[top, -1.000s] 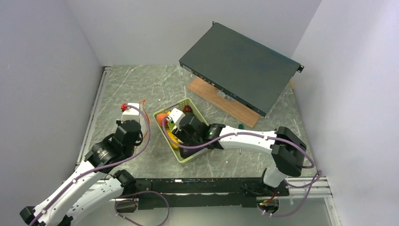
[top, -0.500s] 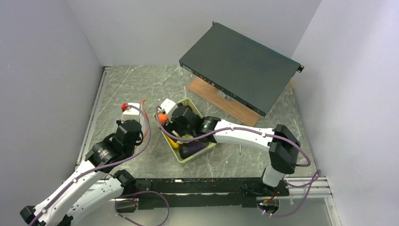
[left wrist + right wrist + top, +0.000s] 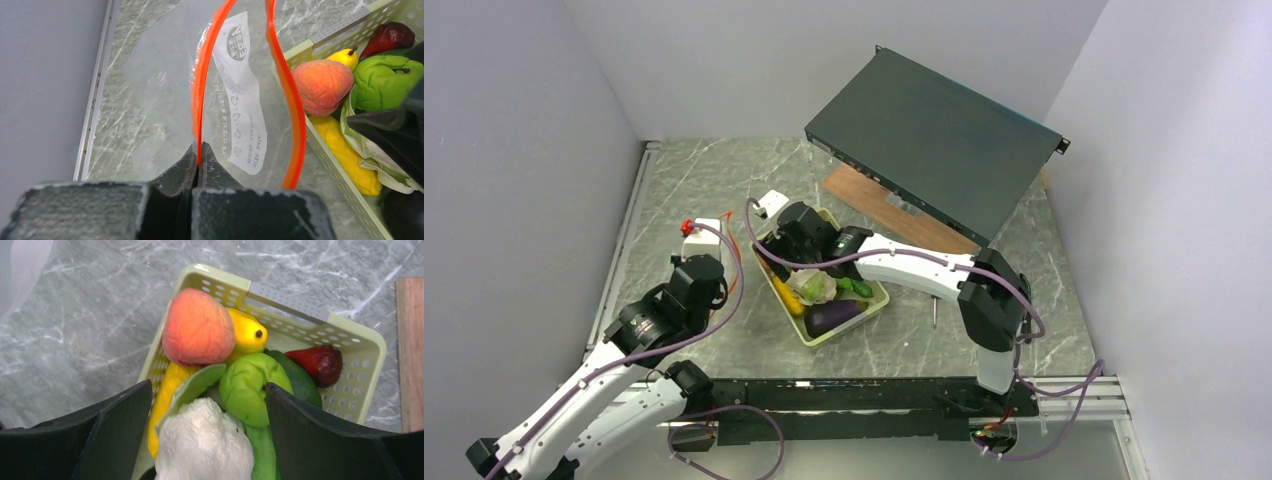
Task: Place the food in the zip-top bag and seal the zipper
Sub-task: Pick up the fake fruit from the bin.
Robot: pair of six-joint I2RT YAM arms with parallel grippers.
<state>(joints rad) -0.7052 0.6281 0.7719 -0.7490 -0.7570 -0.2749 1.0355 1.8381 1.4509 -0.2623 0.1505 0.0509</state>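
Note:
The clear zip-top bag (image 3: 165, 75) hangs from my left gripper over the marble left of the basket, its mouth open. My left gripper (image 3: 198, 159) is shut on the near side of the red-orange zipper (image 3: 200, 90); in the top view it (image 3: 714, 255) is left of the basket. My right gripper (image 3: 209, 385) is open and empty above the basket's far-left part (image 3: 786, 245). Between its fingers (image 3: 120, 425) lie the white cauliflower (image 3: 202, 445) and green pepper (image 3: 250, 387). Beyond them lie the orange peach (image 3: 197, 327), yellow corn (image 3: 162, 400) and cucumber (image 3: 262, 455). The purple eggplant (image 3: 832, 317) lies at the basket's near end.
The food lies in a pale green slatted basket (image 3: 824, 338) mid-table, with a yellow fruit (image 3: 247, 335) and a dark red one (image 3: 320, 362). A dark flat metal box (image 3: 934, 140) leans on a wooden block (image 3: 904, 215) at the back right. Walls stand left and right.
My right gripper has moved from over the basket's middle to its far-left end, uncovering the cauliflower and cucumber. My left gripper still holds the zipper in place.

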